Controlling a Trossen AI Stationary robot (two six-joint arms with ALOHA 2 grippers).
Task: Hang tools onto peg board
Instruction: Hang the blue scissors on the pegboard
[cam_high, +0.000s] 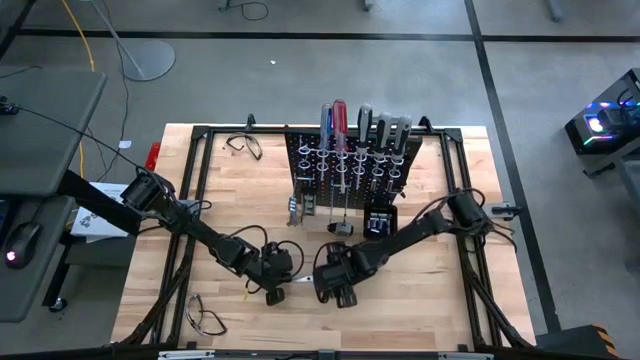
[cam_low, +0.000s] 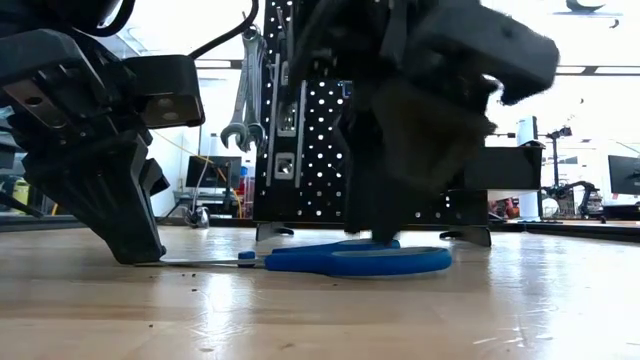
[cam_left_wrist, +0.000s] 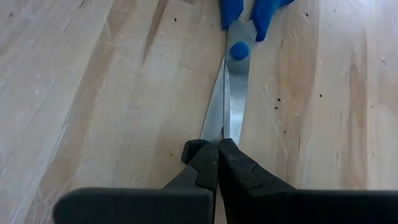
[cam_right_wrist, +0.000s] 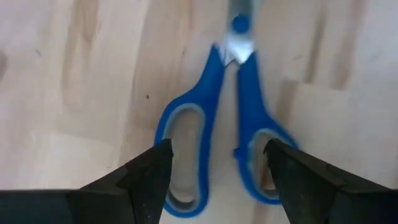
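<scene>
Scissors (cam_left_wrist: 231, 93), one blue-handled pair, lie flat on the table (cam_high: 450, 300) near the front edge, well short of the peg board (cam_high: 345, 165); I judge them light, rigid and slick on the blades, with the handle loops the surest hold. My left gripper (cam_left_wrist: 217, 163) is clenched at the blade tips, while my right gripper (cam_right_wrist: 219, 165) stands spread with its fingers either side of the handles, grasping nothing. On the board I count roughly six upright tools (cam_high: 362, 122); one peg board and two pairs of safety glasses (cam_high: 243, 145) also show.
</scene>
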